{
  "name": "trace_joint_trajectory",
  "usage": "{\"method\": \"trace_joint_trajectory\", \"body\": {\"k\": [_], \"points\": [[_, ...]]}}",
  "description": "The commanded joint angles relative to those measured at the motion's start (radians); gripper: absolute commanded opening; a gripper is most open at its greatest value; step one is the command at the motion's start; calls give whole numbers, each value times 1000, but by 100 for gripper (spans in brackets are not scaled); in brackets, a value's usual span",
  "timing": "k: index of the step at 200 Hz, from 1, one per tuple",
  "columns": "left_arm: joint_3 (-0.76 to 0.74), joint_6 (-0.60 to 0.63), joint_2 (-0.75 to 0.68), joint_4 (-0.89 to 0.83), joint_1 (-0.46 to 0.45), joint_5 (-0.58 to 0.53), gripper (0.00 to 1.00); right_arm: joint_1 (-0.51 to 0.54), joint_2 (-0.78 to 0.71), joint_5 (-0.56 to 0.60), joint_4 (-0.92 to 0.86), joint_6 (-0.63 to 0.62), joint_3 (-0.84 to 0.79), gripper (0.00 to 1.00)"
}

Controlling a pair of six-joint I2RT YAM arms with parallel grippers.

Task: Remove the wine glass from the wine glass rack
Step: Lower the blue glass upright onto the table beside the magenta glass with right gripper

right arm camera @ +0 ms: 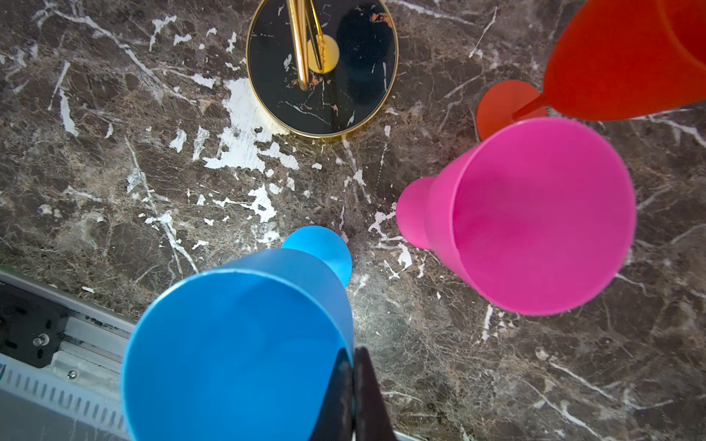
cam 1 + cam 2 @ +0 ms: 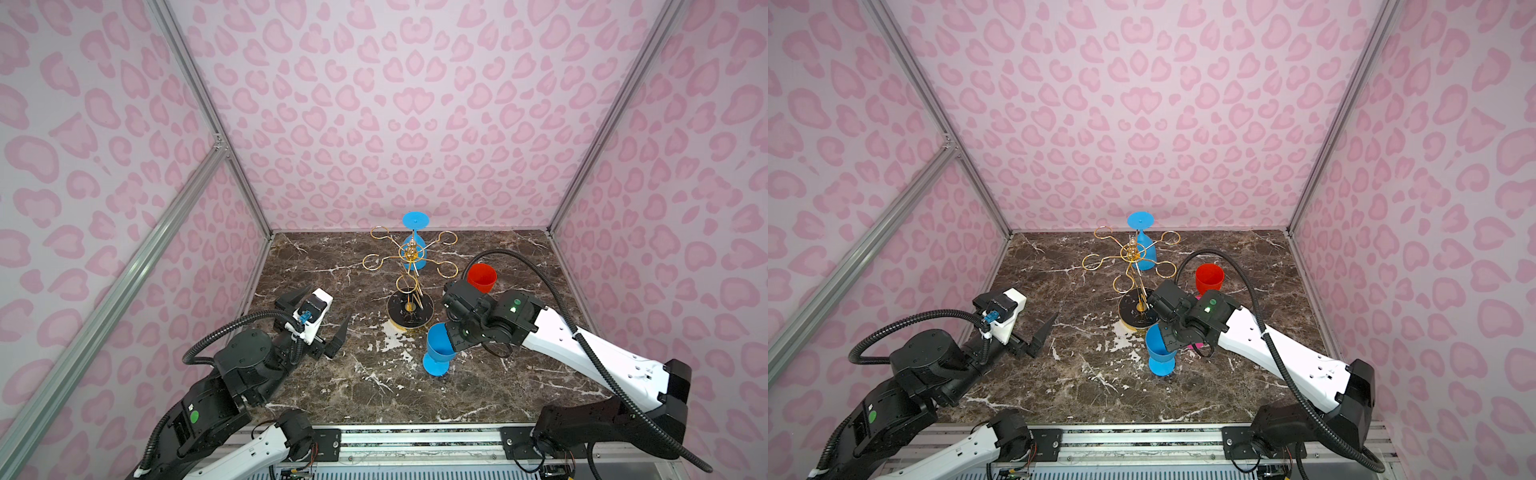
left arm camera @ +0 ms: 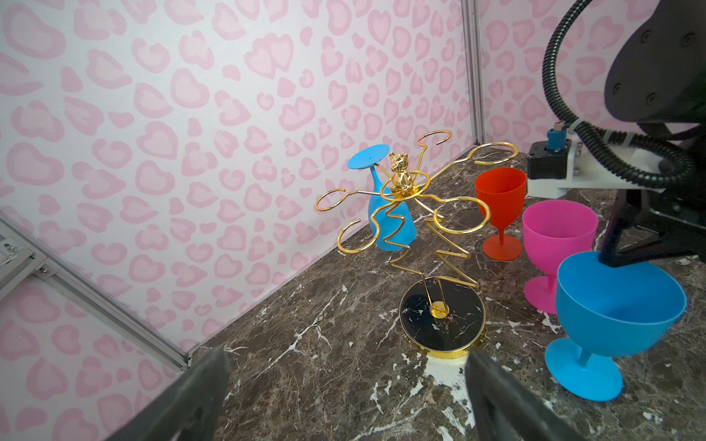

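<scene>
The fingers (image 1: 370,401) of the right gripper (image 1: 354,368) are pressed together on the rim of the blue wine glass (image 1: 237,351), one inside the bowl and one outside. This glass is off the wine glass rack (image 2: 410,309). It is upright but a little tilted, near the rack's round black base on the near side. Whether its foot touches the marble table (image 2: 374,386) I cannot tell. Above the fingers the wrist bends down, and the white forearm reaches in from the right front corner toward the middle.

The fingers (image 3: 198,397) of the left gripper (image 3: 345,397) stand wide apart and hold nothing. They point at the rack from its left, high over the table, with the elbow folded behind.

A second blue glass (image 2: 413,249) hangs upside down on the rack's far arm. A red glass (image 2: 481,279) and a pink glass (image 3: 557,236) stand right of the rack.
</scene>
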Motion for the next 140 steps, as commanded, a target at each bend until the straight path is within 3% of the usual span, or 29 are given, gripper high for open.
{"method": "trace_joint_trajectory", "body": {"k": [1, 140], "points": [[-3, -10, -4, 32, 1, -1, 97, 2, 30, -24, 21, 16, -7, 0], [-2, -27, 6, 27, 1, 13, 97, 4, 79, -36, 52, 6, -39, 0]]}}
